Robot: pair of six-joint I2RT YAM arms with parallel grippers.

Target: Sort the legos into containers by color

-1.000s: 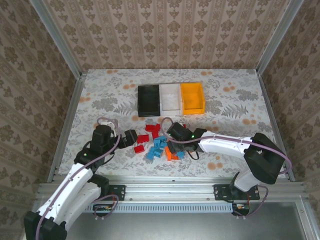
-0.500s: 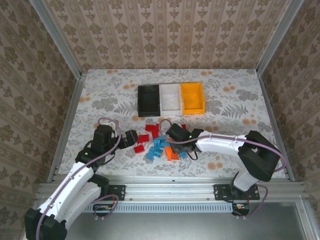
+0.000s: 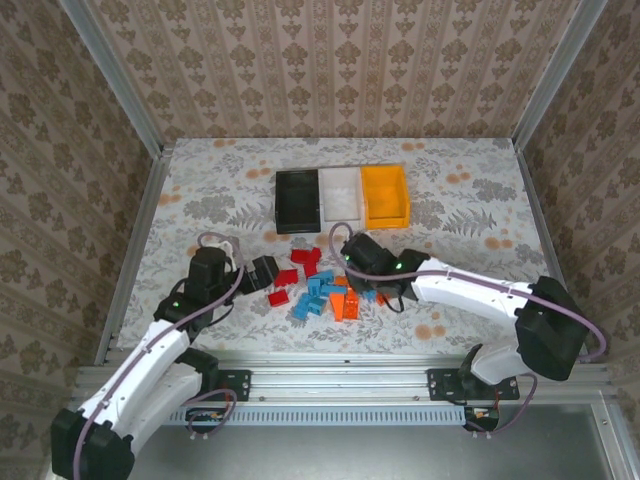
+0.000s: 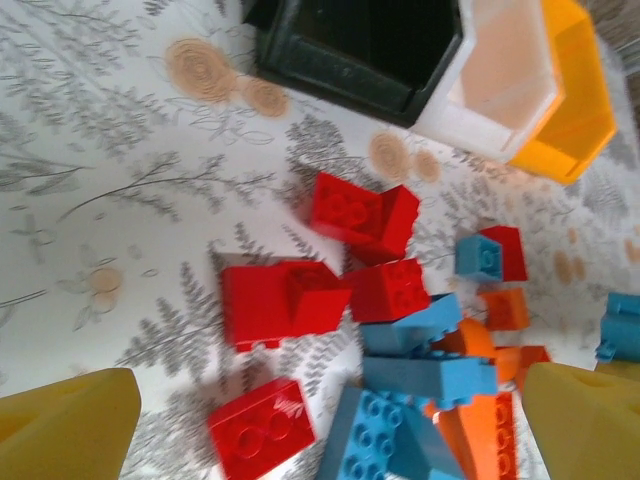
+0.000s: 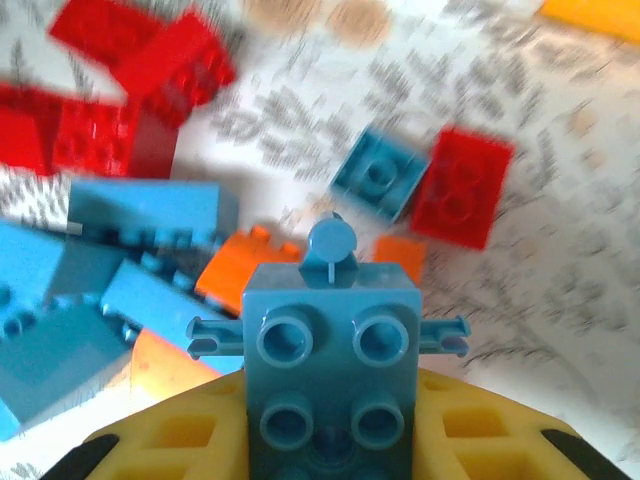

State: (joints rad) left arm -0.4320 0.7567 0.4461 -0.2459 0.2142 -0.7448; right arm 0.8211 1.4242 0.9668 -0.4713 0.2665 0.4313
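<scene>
Red, light blue and orange legos (image 3: 318, 285) lie in a loose pile on the table before the arms. My right gripper (image 5: 330, 400) is shut on a light blue lego (image 5: 332, 345) with four studs, held just above the pile. In the top view the right gripper (image 3: 358, 262) hangs at the pile's right edge. My left gripper (image 4: 330, 420) stands open over the pile's left side, its yellow fingers (image 4: 70, 425) wide apart above a red lego (image 4: 262, 430) and a blue one (image 4: 385, 440). The containers stand behind in a row: black (image 3: 297, 200), white (image 3: 341, 193), orange (image 3: 386, 195).
A red brick (image 5: 460, 190) and a small blue brick (image 5: 380, 180) lie apart on the floral table (image 3: 480, 220) beyond the held brick. Metal rails (image 3: 140, 230) and papered walls close in the table on three sides.
My right gripper has shut on the light blue lego and risen from the pile, shifting a little right and back. The left arm has barely moved and stays open.
</scene>
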